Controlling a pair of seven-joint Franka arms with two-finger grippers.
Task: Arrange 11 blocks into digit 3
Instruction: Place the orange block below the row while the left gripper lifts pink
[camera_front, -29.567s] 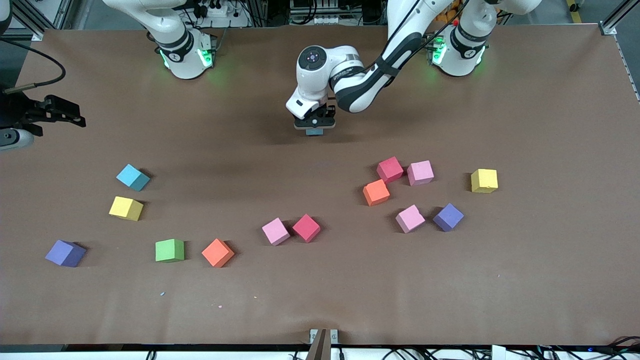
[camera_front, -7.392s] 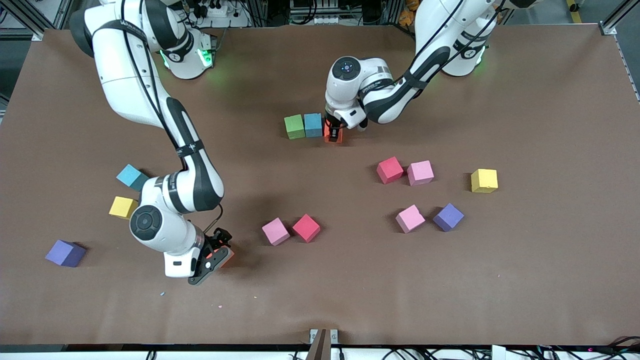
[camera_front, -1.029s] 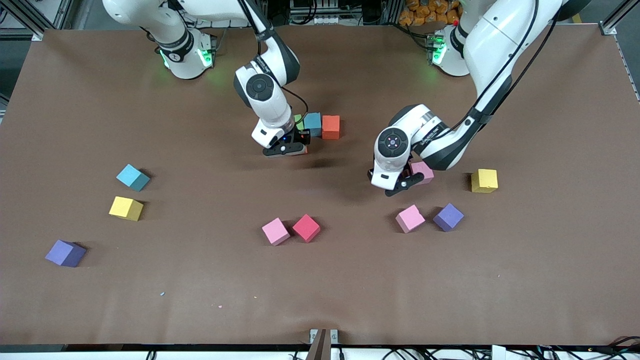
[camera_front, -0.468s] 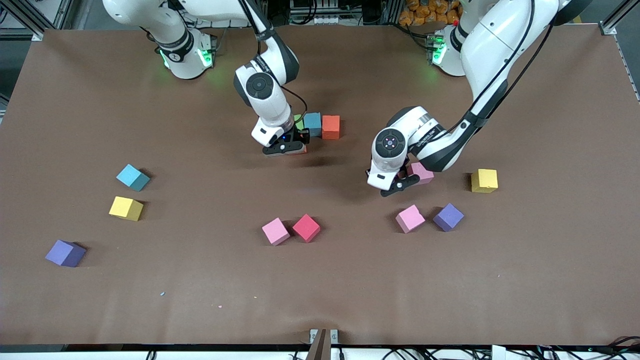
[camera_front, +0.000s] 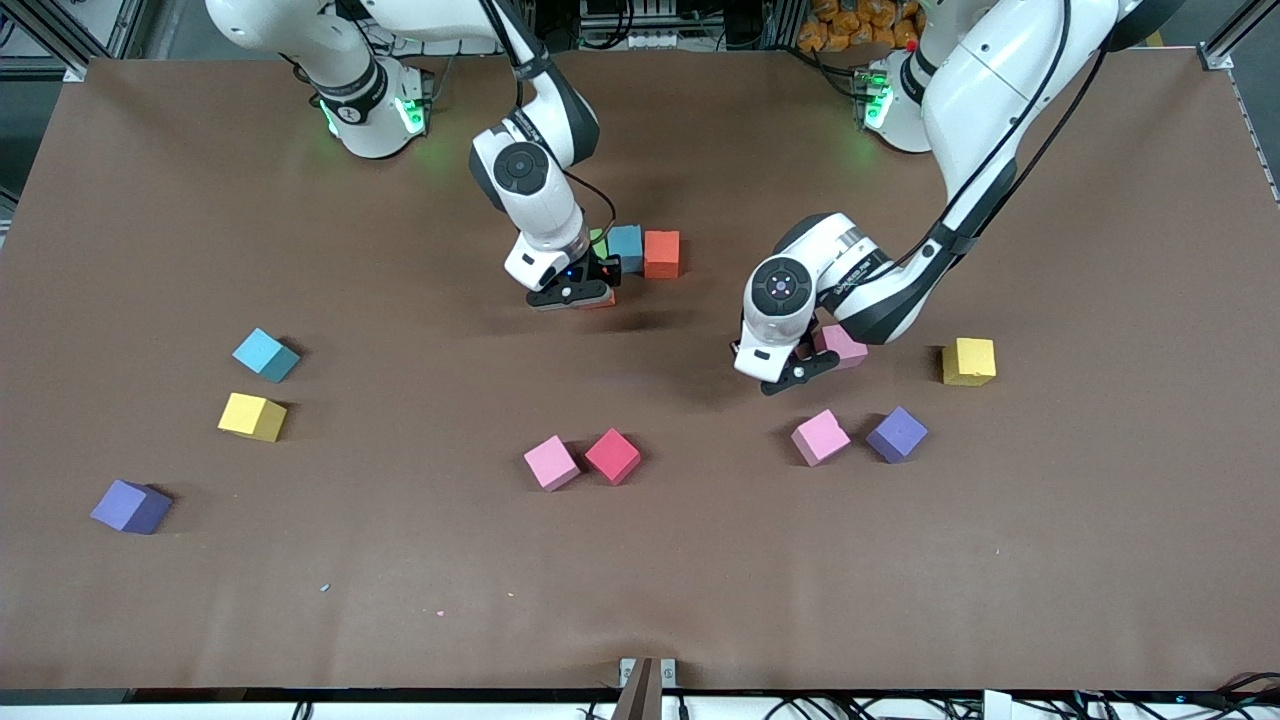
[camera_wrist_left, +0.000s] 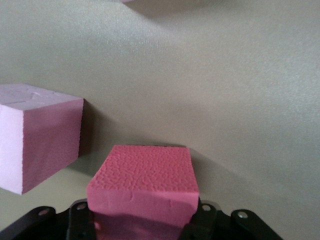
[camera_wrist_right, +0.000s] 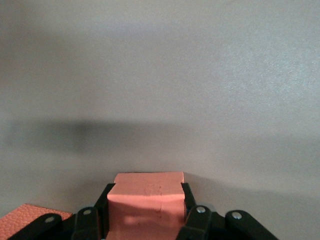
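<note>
The right gripper (camera_front: 572, 296) is down just beside the row of three foam cubes near the middle of the brown table's (camera_front: 1050, 560) edge where the arm bases stand. Its fingers (camera_wrist_right: 196, 220) are closed on a salmon-orange foam cube (camera_wrist_right: 146, 200), which sits between them; in the front view only a sliver of that cube shows under the gripper. The row itself is a green foam cube (camera_front: 597, 243), mostly hidden by the right wrist, a blue foam cube (camera_front: 626, 246) and an orange foam cube (camera_front: 661, 253), side by side and touching.

The left gripper (camera_front: 792, 368) is low over the table toward the left arm's end, pinching a red-pink foam cube (camera_wrist_left: 145, 182) between its fingers (camera_wrist_left: 200, 218). A pale pink foam cube (camera_front: 842, 344) stands just beside it.

Loose on the table: two more pink cubes (camera_front: 551, 462) (camera_front: 820, 437), one red cube (camera_front: 612, 456), two purple cubes (camera_front: 896, 433) (camera_front: 130, 505), two yellow cubes (camera_front: 968, 361) (camera_front: 251, 416) and one light blue cube (camera_front: 265, 354). The light blue, one yellow and one purple cube lie toward the right arm's end. The red cube and a pink one touch near the table's middle.

Counted with the held pair, fourteen cubes show.
</note>
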